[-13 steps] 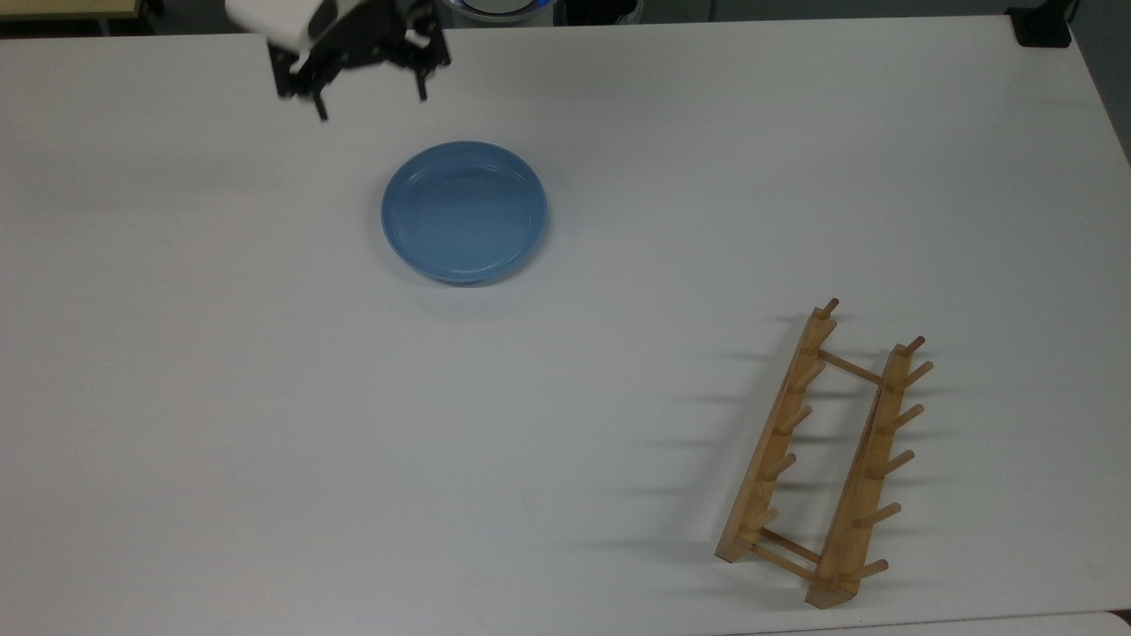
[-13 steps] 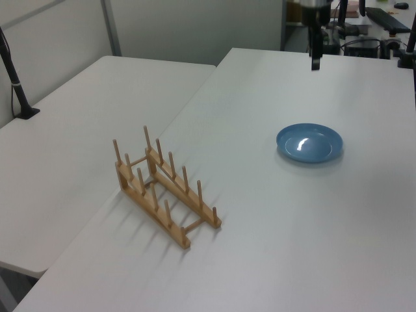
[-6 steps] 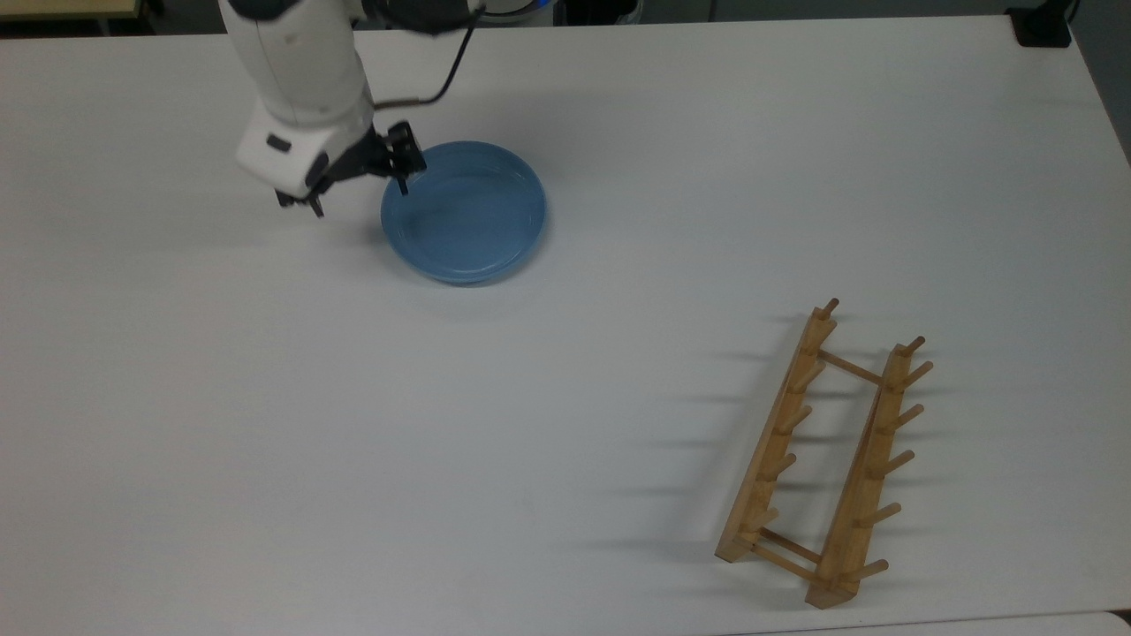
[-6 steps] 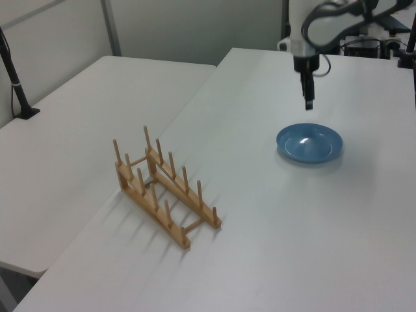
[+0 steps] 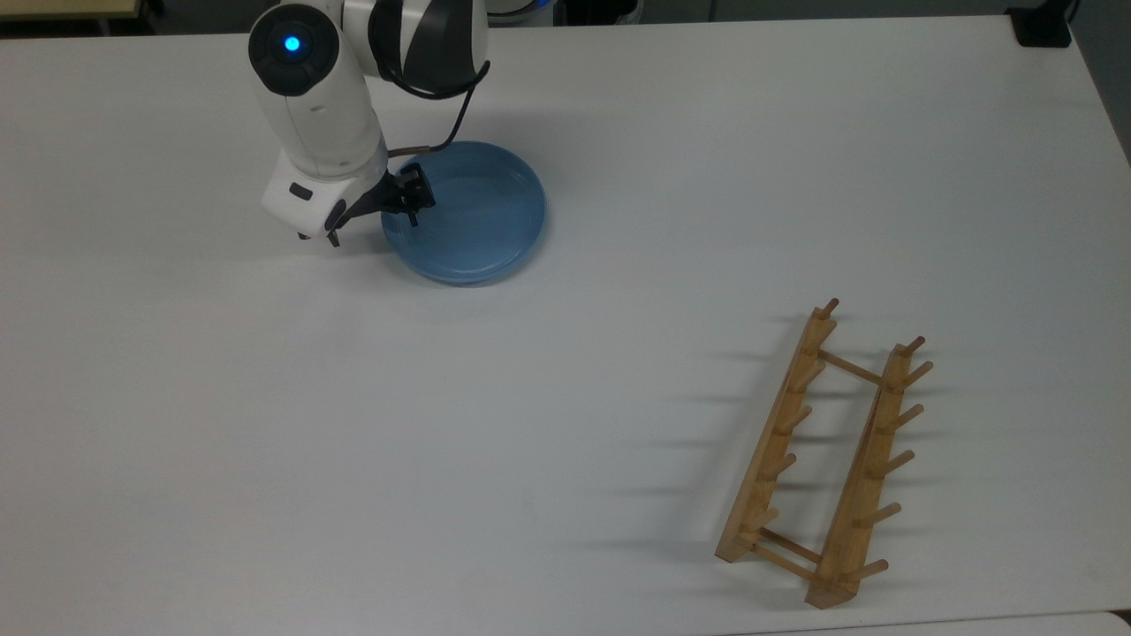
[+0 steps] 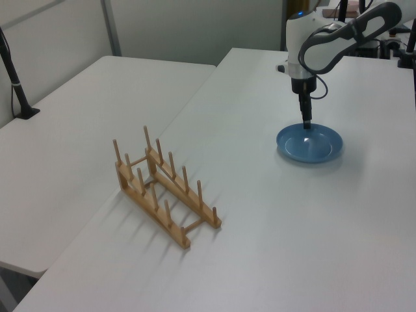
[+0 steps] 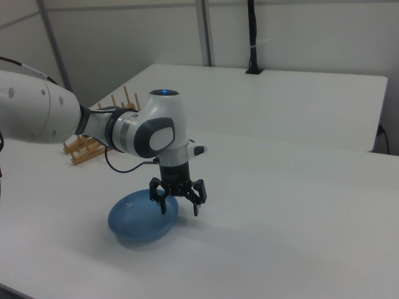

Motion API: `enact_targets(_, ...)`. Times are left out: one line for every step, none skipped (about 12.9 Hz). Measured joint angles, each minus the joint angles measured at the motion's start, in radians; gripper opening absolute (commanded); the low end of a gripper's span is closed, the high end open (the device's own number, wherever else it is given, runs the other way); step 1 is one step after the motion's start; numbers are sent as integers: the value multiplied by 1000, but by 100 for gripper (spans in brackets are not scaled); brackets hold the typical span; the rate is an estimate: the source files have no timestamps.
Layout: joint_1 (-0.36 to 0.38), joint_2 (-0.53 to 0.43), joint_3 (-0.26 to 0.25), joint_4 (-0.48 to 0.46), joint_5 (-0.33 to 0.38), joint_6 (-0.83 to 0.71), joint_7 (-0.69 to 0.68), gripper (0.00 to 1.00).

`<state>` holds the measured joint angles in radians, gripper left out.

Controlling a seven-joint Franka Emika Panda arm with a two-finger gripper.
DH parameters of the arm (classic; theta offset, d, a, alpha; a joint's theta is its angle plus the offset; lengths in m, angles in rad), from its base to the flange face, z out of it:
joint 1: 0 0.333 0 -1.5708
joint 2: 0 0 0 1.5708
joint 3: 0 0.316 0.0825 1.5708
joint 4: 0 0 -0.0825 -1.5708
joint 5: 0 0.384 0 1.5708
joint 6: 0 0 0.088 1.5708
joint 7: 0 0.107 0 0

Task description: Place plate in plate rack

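The light-blue plate (image 5: pixel 477 216) lies flat on the white table (image 5: pixel 565 371); the left view has the plate (image 6: pixel 312 145) at its upper right. My gripper (image 5: pixel 373 229) points down at the plate's rim on the top view's left side. It is open, one finger over the inside of the plate (image 7: pixel 140 221) and the other outside the rim, as the right view shows for the gripper (image 7: pixel 179 208). Nothing is held. The wooden plate rack (image 5: pixel 822 459) stands well away from it at the top view's lower right, with its pegs upright and nothing in it.
The white arm (image 5: pixel 318 115) reaches in from the top view's upper edge. A black clamp post (image 6: pixel 16 81) stands on a second table at the left view's far left. The rack (image 6: pixel 166 188) sits close to the table edge in the left view.
The arm has come from the table's far edge to the plate and lowered. Its open fingers now straddle the plate's rim. Plate and rack have not moved.
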<state>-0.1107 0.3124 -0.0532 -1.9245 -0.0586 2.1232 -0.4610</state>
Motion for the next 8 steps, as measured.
enact_targets(1, 5, 0, 0, 0, 1, 11, 63)
enact_targets(2, 10, 1, 0, 0, 2, 26, 49)
enact_targets(4, 15, 2, 0, 0, 3, 49, 34)
enact_targets(8, 21, 2, 0, 0, 4, 82, 22)
enact_targets(11, 23, 4, 0, 0, 4, 101, 7)
enact_targets(15, 22, 8, 0, 0, 4, 115, 0)
enact_targets(20, 22, 13, 1, 0, 4, 124, 0)
enact_targets(27, 16, 17, 5, 0, 4, 137, 0)
